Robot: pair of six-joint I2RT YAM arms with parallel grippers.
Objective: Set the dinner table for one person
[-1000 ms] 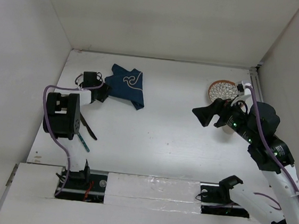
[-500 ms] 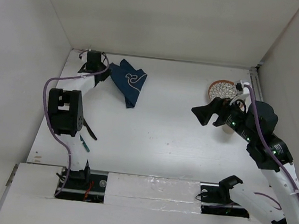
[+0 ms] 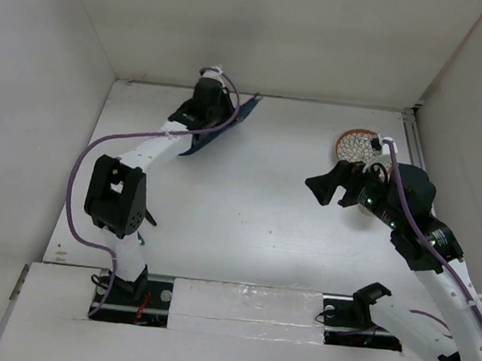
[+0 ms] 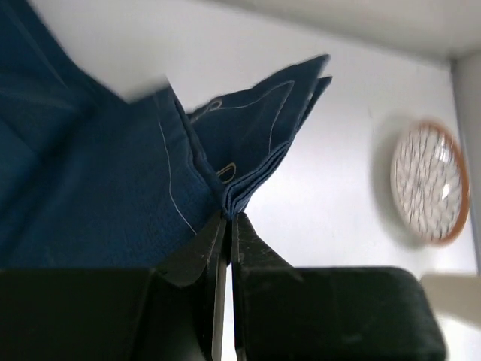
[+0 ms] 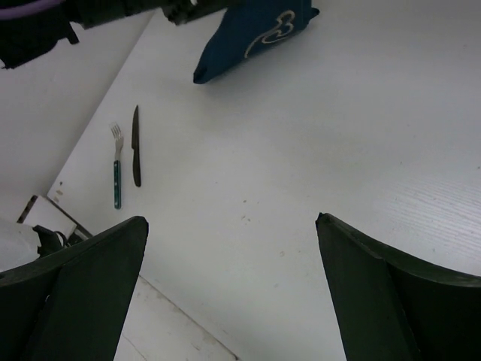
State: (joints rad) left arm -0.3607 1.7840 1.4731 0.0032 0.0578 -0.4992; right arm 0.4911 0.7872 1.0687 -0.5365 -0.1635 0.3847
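Blue placemat (image 4: pixel 90 173) pinched in left jaws (apparently lifted), plate (image 4: pixel 428 184) beyond.

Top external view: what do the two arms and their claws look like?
The left arm and right arm have white links, black joint housings and a purple cable each. Green lights dot the right arm. Left claw and right claw are black, two-fingered.

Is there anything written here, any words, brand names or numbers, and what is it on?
None: no readable text in any view.
The blue cloth placemat bears only a white swirl drawing, not letters.
The plate shows only a net-like line pattern.
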